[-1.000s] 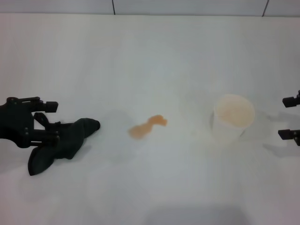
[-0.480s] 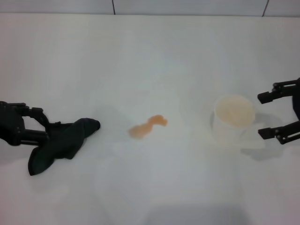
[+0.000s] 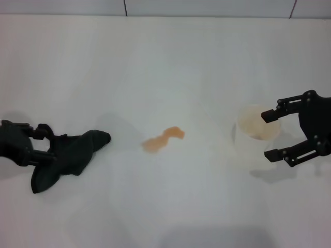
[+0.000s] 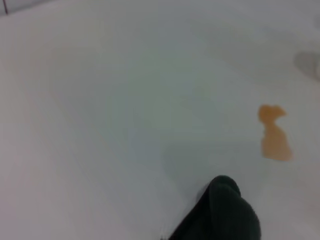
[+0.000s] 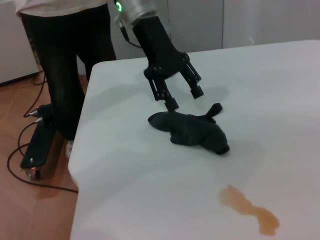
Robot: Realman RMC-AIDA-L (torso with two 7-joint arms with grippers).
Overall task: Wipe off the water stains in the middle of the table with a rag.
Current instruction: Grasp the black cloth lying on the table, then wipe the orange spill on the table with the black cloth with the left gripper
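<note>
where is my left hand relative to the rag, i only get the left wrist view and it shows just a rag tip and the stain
observer: your left hand is open just over the rag, at the end farthest from the water stains; its fingers are not closed on the cloth.
operator: anything past the stain
observer: a white paper cup stands on the side of the stain away from the rag.
operator: and the right arm
observer: the right hand is open at that cup, one fingertip over its rim; I can't tell if it touches.
</note>
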